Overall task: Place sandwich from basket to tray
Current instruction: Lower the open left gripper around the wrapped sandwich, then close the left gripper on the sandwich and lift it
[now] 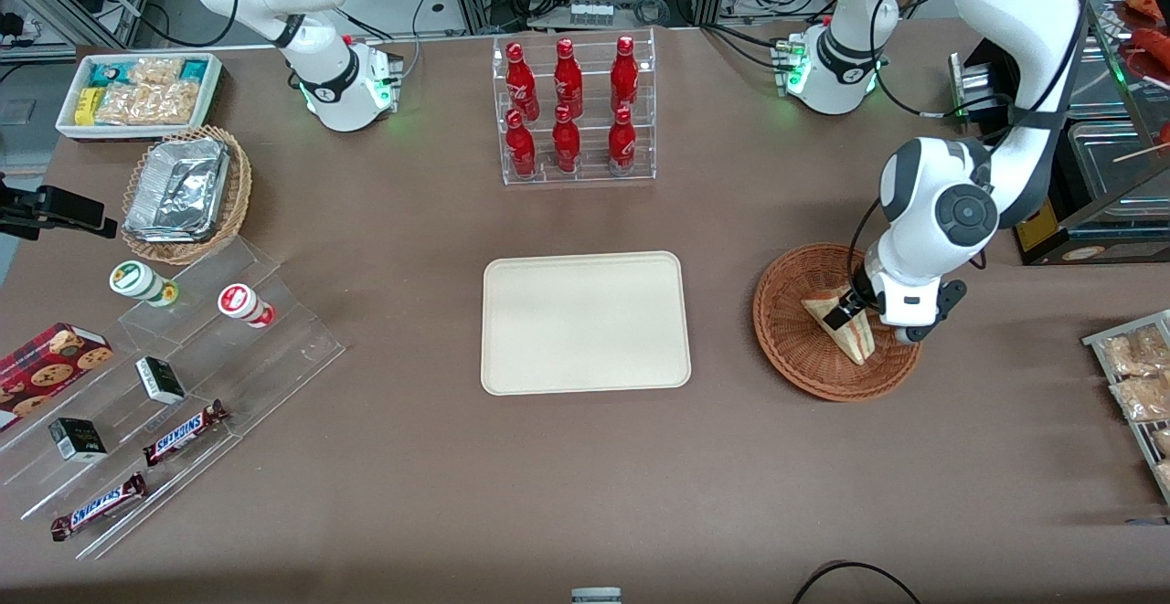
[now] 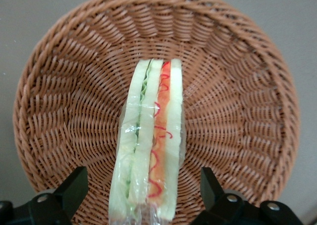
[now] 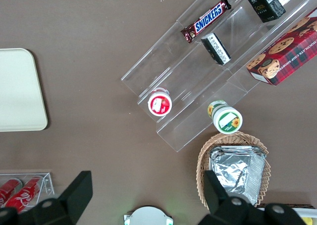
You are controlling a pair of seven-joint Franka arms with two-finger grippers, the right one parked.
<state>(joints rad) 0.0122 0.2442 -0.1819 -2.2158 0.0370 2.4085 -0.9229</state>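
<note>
The sandwich [image 1: 856, 344], a clear-wrapped wedge with green and red-orange filling [image 2: 153, 126], lies in the round reddish-brown wicker basket [image 1: 804, 362] toward the working arm's end of the table. My left gripper [image 1: 845, 312] is above the basket [image 2: 237, 86], open, with one finger on each side of the sandwich's wide end [image 2: 143, 188]. A gap shows between each black finger [image 2: 74, 185] and the wrap. The cream-beige tray [image 1: 585, 323] lies flat and bare at the table's middle, beside the basket; its corner shows in the right wrist view [image 3: 20, 88].
A clear rack of red bottles [image 1: 573, 111] stands farther from the front camera than the tray. A stepped clear shelf with snacks [image 1: 174, 376], a lighter wicker basket of foil containers [image 1: 187, 193] and a white snack bin [image 1: 137, 92] lie toward the parked arm's end. Snack packets [image 1: 1138, 376] sit at the working arm's edge.
</note>
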